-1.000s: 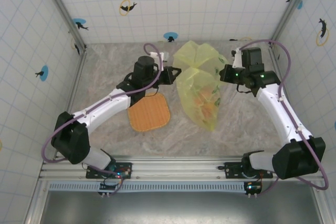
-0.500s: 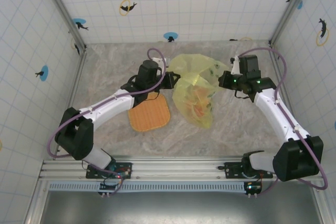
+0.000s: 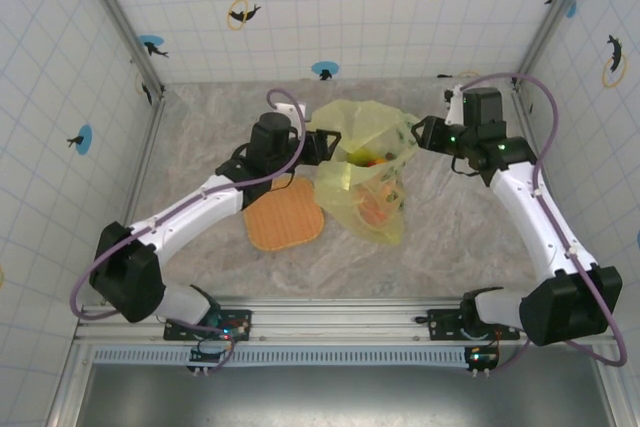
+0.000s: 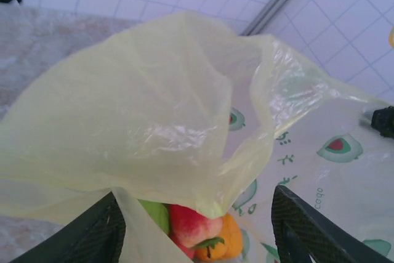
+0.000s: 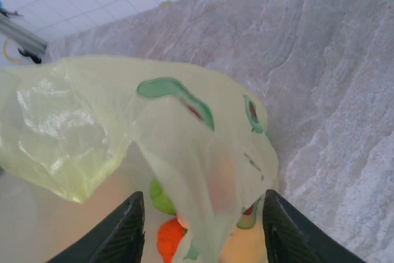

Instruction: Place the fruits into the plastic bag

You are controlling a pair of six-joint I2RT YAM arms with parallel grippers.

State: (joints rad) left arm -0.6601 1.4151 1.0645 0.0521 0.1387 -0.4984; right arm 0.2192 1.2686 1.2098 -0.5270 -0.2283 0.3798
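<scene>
Here the fruits (image 4: 192, 227) are contained in the plastic bag (image 4: 154, 121). The left gripper (image 4: 194, 214) and right gripper (image 5: 200, 217) are spread apart at its film.

White arm links (image 3: 200, 202), black joint housings (image 3: 128, 272), purple cables (image 3: 510, 75) alongside, black wedge-shaped tool fingers (image 4: 92, 232)

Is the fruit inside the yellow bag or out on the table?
Inside. The left wrist view looks into the plastic bag and shows red, green and orange fruits at its bottom.

Fruits (image 3: 375, 209) in bag (image 3: 338, 192), plate (image 3: 284, 219) just L of it.
</scene>
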